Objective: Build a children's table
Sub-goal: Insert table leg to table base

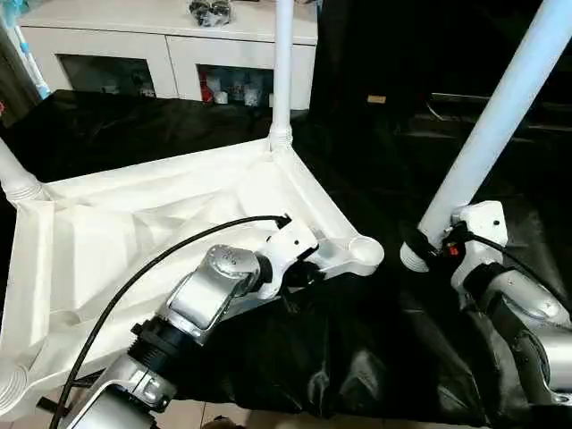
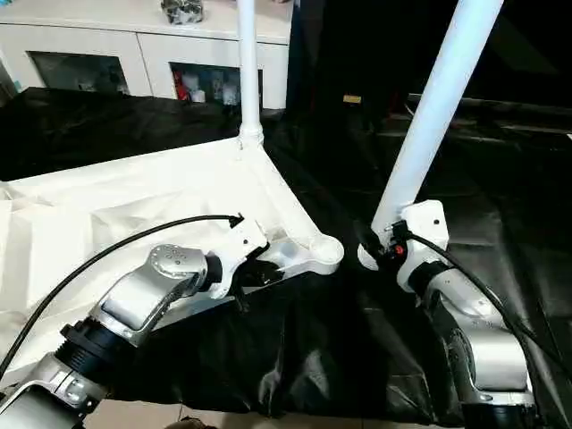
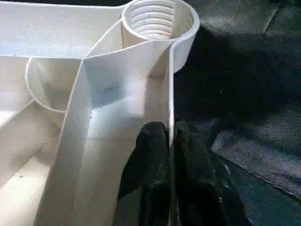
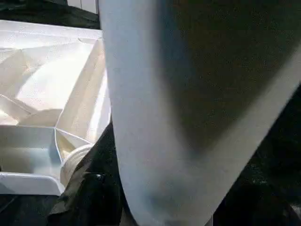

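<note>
My left pincer (image 3: 170,155) pinches the white plastic tabletop's raised rim (image 3: 170,70); its wrist view reveals the threaded corner socket (image 3: 157,19). My right pincer (image 1: 429,248) grips the long tapered white leg (image 1: 500,116).

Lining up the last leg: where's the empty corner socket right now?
In the left eye view, the empty socket is the tabletop's near right corner, between left end effector and the held leg.
</note>
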`<state>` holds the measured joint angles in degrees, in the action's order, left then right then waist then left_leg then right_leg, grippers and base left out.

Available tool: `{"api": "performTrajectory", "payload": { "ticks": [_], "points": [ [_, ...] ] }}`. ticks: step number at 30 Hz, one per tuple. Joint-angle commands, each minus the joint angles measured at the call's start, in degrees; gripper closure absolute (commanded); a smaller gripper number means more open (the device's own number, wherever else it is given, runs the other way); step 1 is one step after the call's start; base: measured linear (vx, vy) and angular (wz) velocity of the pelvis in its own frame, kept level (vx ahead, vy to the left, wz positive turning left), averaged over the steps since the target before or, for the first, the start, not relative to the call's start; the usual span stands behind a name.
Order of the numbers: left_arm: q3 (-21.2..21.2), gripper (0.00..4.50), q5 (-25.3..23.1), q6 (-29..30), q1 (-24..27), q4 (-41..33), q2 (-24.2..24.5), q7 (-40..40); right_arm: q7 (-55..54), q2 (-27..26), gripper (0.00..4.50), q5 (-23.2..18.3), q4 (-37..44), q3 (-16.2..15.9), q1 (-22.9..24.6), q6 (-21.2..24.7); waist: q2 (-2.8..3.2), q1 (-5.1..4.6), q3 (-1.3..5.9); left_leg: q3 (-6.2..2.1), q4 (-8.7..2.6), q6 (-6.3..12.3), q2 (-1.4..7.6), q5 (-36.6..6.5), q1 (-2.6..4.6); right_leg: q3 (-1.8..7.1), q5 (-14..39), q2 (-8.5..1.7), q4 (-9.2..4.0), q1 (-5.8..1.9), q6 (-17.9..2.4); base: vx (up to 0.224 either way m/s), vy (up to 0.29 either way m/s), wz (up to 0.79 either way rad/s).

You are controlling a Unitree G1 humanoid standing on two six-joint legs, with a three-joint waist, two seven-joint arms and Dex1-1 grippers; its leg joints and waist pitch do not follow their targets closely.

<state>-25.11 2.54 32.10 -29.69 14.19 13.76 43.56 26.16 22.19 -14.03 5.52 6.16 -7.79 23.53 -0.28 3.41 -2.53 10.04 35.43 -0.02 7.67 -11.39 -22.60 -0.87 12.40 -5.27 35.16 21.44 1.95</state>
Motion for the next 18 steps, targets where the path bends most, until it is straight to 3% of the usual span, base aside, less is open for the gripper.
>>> {"api": "performTrajectory", "payload": {
  "ticks": [1,6,10,14,18],
  "points": [
    [-1.22,4.46,-1.08,0.65,0.47,0.82,1.02,0.86,1.28,0.20,2.59,-1.49,-0.54,-0.33,-1.48,0.48,-0.34,0.18,2.72,-2.10,-5.86,0.36,4.95,-13.86,1.49,1.60,6.94,-3.61,-4.19,-1.38,-14.37,0.000,0.000,0.00],
    [-2.93,4.50,-1.11,0.51,1.11,-0.23,3.10,4.77,7.60,0.45,2.59,-6.73,-0.76,-0.94,-3.18,3.55,-0.23,0.15,2.72,-2.11,-5.92,0.30,5.00,-14.34,1.61,1.66,7.85,-3.64,-4.30,-1.28,-14.23,0.000,0.000,0.00],
    [-2.92,4.50,-0.54,-1.48,1.45,-0.68,4.94,7.60,15.11,2.10,2.59,-10.21,-0.24,-2.66,-3.41,5.20,-0.26,0.43,2.92,-2.00,-5.77,1.66,5.05,-11.14,1.48,1.58,2.95,-3.64,-3.86,-1.57,-15.26,0.000,0.000,0.00],
    [-0.86,4.50,0.94,-4.69,1.62,-0.61,6.61,9.80,21.00,4.06,2.59,-10.69,-1.35,-5.01,-3.10,5.10,-0.46,0.78,2.84,-1.91,-5.74,2.38,5.14,-10.65,1.46,1.52,3.27,-3.75,-3.87,-1.56,-16.07,0.000,0.000,0.00],
    [0.86,4.50,2.50,-6.19,1.69,-0.72,8.47,12.66,21.72,4.54,2.59,-9.04,-4.17,-6.29,-3.76,4.05,-0.42,0.70,2.74,-1.90,-6.01,1.11,5.10,-12.47,1.55,1.52,6.80,-3.72,-4.02,-1.36,-15.98,0.000,0.000,0.00]
  ]
}}
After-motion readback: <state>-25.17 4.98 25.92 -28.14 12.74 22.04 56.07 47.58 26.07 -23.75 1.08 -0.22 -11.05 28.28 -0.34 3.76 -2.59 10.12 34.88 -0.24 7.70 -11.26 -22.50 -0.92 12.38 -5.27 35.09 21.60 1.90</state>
